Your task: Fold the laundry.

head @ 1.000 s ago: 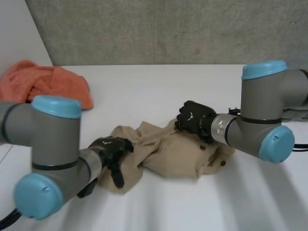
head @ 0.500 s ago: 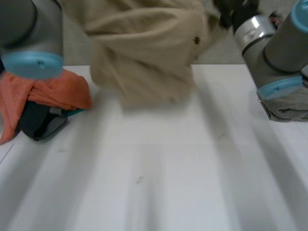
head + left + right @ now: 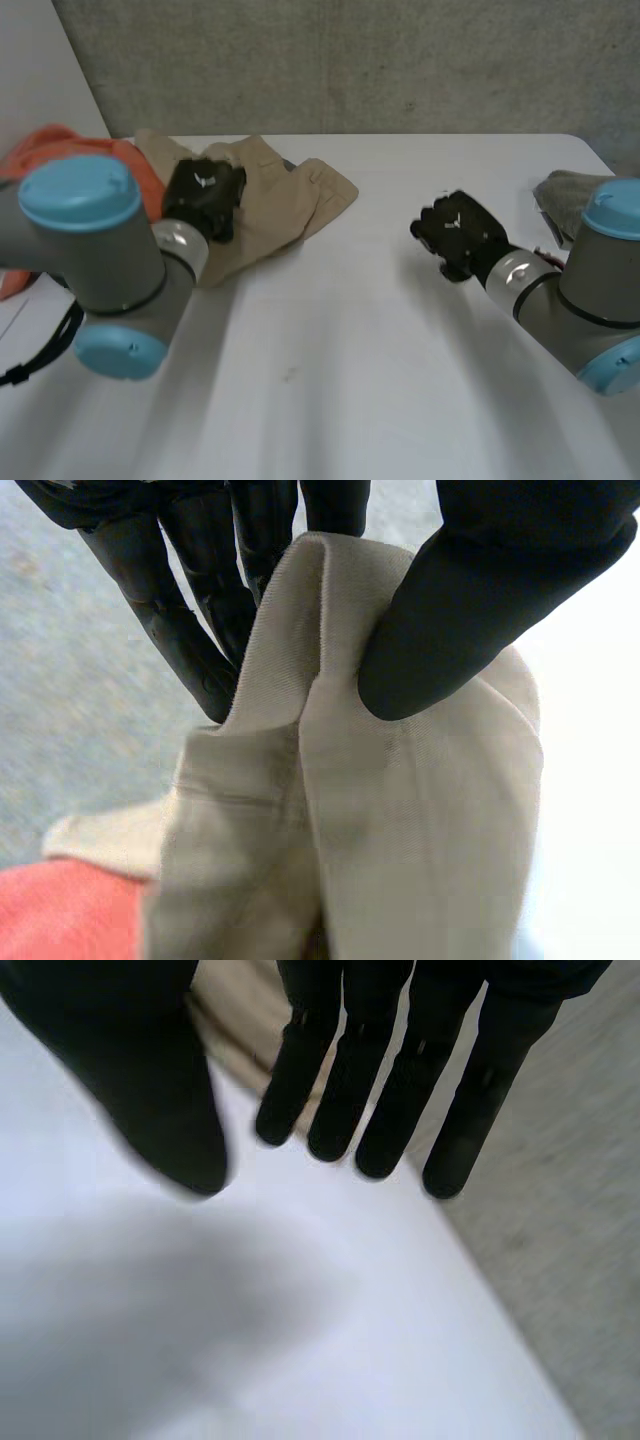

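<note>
My left robot hand (image 3: 480,600) pinches a fold of the beige garment (image 3: 300,195), which lies on the counter (image 3: 380,360) beside an orange towel (image 3: 70,915). My right robot hand (image 3: 460,232) hangs released. Soft and floppy, I judge; best gripped at corners.
</note>
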{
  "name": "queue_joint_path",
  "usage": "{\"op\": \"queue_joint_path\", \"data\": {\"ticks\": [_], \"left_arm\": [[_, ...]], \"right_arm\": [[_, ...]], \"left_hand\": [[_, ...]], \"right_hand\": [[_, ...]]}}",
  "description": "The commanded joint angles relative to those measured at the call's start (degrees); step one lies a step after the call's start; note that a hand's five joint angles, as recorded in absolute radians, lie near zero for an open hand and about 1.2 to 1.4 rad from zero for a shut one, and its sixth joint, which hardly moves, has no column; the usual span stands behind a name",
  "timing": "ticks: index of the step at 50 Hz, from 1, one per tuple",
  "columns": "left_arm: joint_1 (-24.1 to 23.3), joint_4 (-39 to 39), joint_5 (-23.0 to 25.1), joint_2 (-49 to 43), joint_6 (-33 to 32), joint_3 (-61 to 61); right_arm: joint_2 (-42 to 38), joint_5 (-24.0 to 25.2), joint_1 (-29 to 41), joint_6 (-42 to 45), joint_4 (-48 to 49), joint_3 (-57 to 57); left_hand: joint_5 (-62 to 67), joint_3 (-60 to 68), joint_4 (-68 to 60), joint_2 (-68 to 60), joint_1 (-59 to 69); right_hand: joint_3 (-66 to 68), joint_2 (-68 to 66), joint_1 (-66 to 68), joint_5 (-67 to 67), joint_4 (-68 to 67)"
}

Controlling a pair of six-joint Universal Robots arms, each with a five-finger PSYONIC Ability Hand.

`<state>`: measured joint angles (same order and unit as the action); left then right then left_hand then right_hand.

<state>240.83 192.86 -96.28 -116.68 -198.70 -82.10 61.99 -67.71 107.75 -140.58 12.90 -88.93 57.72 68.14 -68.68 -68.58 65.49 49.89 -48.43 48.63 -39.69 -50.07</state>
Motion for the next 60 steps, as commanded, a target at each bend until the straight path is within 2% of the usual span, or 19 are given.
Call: {"op": "queue_joint_path", "data": {"ticks": [1,8,15,20,25,30,31,32,34,38,46,53,57,60], "left_arm": [[-0.80,-1.87,-0.14,3.64,-3.36,-2.98],[-2.38,-7.48,0.12,15.14,-2.75,-3.69],[-4.40,-12.50,0.56,25.34,-1.60,-2.46],[-4.49,-12.95,1.62,29.04,-1.78,-1.84],[-3.00,-13.21,2.15,30.54,-1.34,-1.58],[-2.03,-14.35,2.50,31.68,-0.20,-2.10],[-1.86,-14.27,2.50,32.12,0.24,-2.36],[-1.68,-14.27,2.50,32.21,0.42,-2.45],[-1.24,-14.44,2.41,32.21,0.77,-2.80],[1.47,-14.44,2.58,31.95,0.60,-3.95],[5.79,-14.70,4.78,25.28,0.33,-4.91],[5.18,-19.35,7.06,15.71,0.59,-4.92],[3.86,-22.87,7.68,10.35,0.68,-3.60],[2.81,-24.02,7.86,7.44,0.77,-2.46]], "right_arm": [[-1.69,-0.40,-0.62,-2.32,-8.41,8.32],[-7.30,0.12,3.42,-12.42,-13.60,22.80],[-16.80,-0.58,7.64,-14.64,-16.77,34.25],[-24.61,-4.26,11.42,-16.30,-17.38,40.92],[-28.94,-6.29,14.59,-17.36,-17.30,43.04],[-30.78,-8.84,15.91,-19.20,-15.72,44.10],[-30.79,-9.10,16.08,-20.51,-15.46,43.93],[-30.79,-9.02,16.26,-21.13,-15.37,43.75],[-30.61,-9.28,16.35,-22.01,-15.45,43.14],[-27.20,-9.63,15.65,-22.02,-16.42,40.07],[-4.97,-8.05,6.51,-13.24,-21.33,25.04],[9.88,-5.33,2.03,-3.76,-32.04,15.82],[13.77,-5.50,-0.17,0.73,-35.74,13.00],[13.34,-5.59,-0.70,3.28,-37.42,12.20]], "left_hand": [[12.28,11.86,-11.32,-11.42,14.51],[12.28,11.86,-11.32,-11.42,14.51],[12.28,11.86,-11.32,-11.42,14.51],[12.28,11.86,-11.32,-11.42,14.51],[12.28,11.86,-11.32,-11.42,14.51],[12.28,11.86,-11.32,-11.42,14.51],[12.28,11.86,-11.32,-11.42,14.51],[12.28,11.86,-11.32,-11.42,14.51],[12.28,11.86,-11.32,-11.42,14.51],[12.28,11.86,-11.32,-11.42,14.51],[12.28,11.86,-11.32,-11.42,14.51],[12.28,11.86,-11.32,-11.42,14.51],[12.28,11.86,-11.32,-11.42,14.51],[12.28,11.86,-11.32,-11.42,14.51]], "right_hand": [[-32.81,31.35,-31.55,32.61,32.99],[-34.85,33.38,-33.58,34.65,35.02],[-33.84,32.37,-32.57,33.64,34.01],[-29.65,28.18,-28.38,29.45,29.82],[-25.94,24.48,-24.68,25.74,26.12],[-2.93,1.47,-1.66,2.73,3.10],[17.10,-18.56,18.37,-17.30,-16.92],[28.29,-29.75,29.56,-28.49,-28.12],[30.11,-31.57,31.37,-30.31,-29.93],[30.11,-31.57,31.37,-30.31,-29.93],[30.11,-31.57,31.37,-30.31,-29.93],[30.11,-31.57,31.37,-30.31,-29.93],[30.11,-31.57,31.37,-30.31,-29.93],[30.11,-31.57,31.37,-30.31,-29.93]]}}
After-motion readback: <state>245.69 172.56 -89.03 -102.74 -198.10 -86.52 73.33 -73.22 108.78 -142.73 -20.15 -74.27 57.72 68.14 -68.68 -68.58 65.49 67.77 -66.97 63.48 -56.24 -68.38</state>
